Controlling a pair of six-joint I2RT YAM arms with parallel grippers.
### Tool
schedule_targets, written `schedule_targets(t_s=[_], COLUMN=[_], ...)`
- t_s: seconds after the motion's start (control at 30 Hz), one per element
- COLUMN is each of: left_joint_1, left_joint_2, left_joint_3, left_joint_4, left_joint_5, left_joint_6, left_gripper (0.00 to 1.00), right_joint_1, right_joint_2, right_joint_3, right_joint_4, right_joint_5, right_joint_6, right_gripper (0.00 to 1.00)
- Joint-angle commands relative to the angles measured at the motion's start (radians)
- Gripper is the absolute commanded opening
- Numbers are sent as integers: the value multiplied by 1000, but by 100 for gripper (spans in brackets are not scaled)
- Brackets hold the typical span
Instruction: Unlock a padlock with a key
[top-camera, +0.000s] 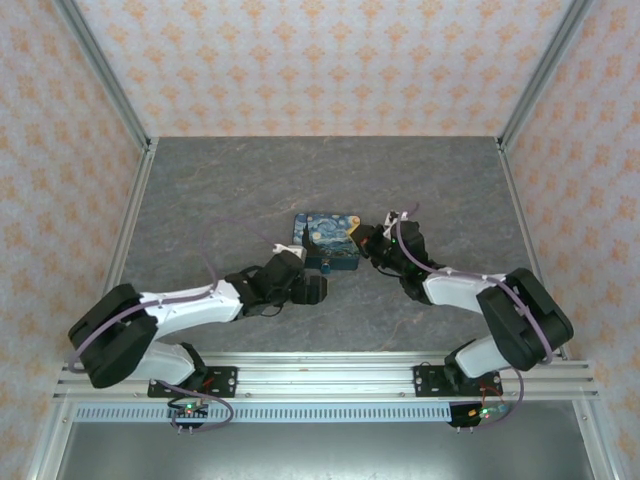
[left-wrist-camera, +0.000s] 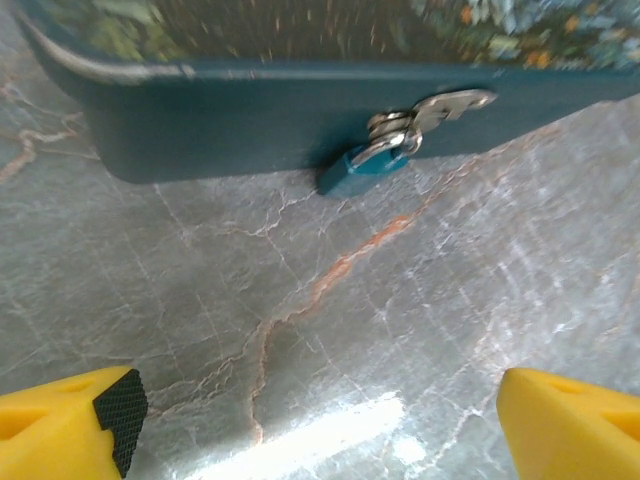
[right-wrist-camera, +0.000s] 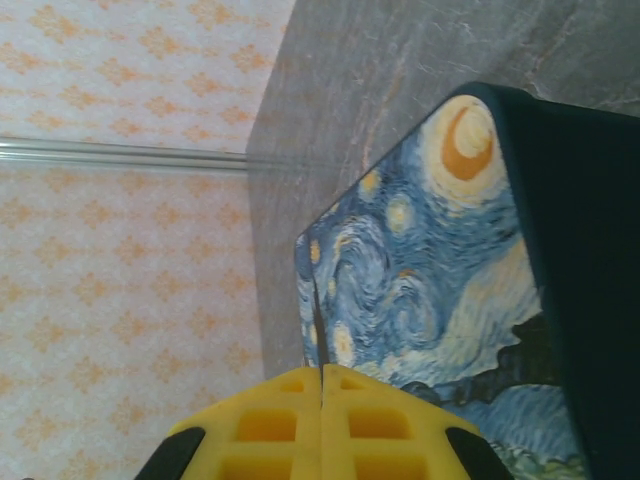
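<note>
Ok, left gripper (left-wrist-camera: 315, 405) fingers spread wide. Blue padlock (left-wrist-camera: 355, 172) at its 12 o'clock, hanging on the front hasp of the painted tin box (left-wrist-camera: 230, 120). Right gripper (right-wrist-camera: 321, 390) fingers pressed together, at the box's 3 o'clock edge.

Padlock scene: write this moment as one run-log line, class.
left claw: open, facing padlock, not touching | padlock: hanging on front of box | right claw: shut, by box lid
</note>
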Motion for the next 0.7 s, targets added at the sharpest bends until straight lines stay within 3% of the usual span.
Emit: schedule_targets(t_s=[0.0,0.4,0.67], left_joint_1=[-7,-3,60], left_joint_2=[52,235,351], left_joint_3=[27,66,143], left_joint_4=[99,315,383], left_joint_5=[-53,-131,-72], left_joint_6=[37,78,92], left_gripper=[91,90,89], right_joint_1=[-8,-61,-92], right_joint_2=[23,127,230], right_joint_3=[18,69,138], right_joint_4=[60,107,157], right_joint_5=[-19,-67,-100], right_joint_6=[3,0,20], right_gripper=[0,0,0])
